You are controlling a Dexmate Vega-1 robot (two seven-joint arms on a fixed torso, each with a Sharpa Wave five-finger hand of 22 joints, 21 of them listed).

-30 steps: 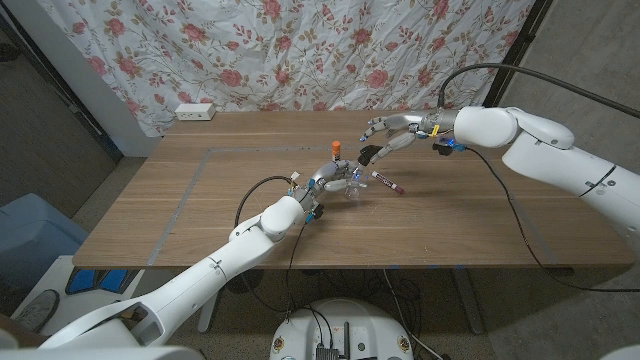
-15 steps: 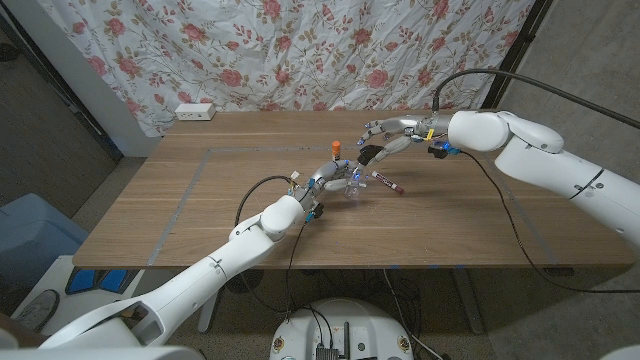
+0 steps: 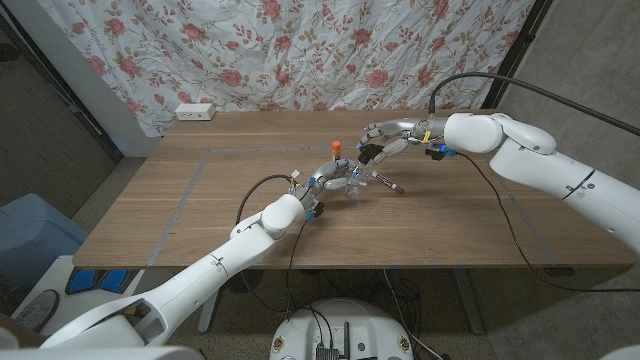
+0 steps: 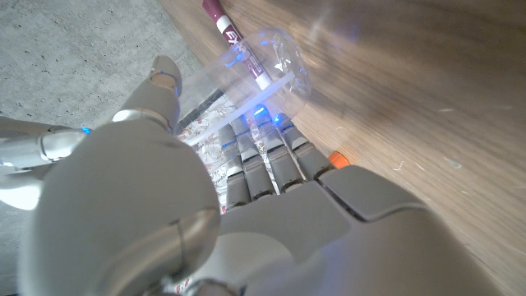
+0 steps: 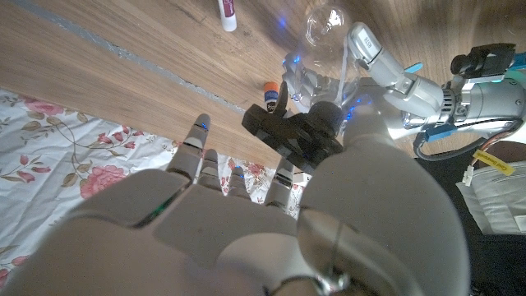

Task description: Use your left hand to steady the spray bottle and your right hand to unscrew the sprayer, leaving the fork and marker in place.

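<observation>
Mid-bench, the left hand (image 3: 334, 178) grips the clear bottle (image 3: 352, 186) to steady it while the right hand (image 3: 385, 140) hovers open at its black sprayer (image 3: 366, 154), about to unscrew it; marker (image 3: 387, 183) lies beside.

the spray bottle (image 3: 348, 184) stands mid-table, the marker (image 3: 388, 184) just to its right on the table (image 3: 180, 200).

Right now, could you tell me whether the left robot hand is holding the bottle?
Yes, in the left wrist view the left robot hand has its fingers wrapped around the clear bottle.
</observation>
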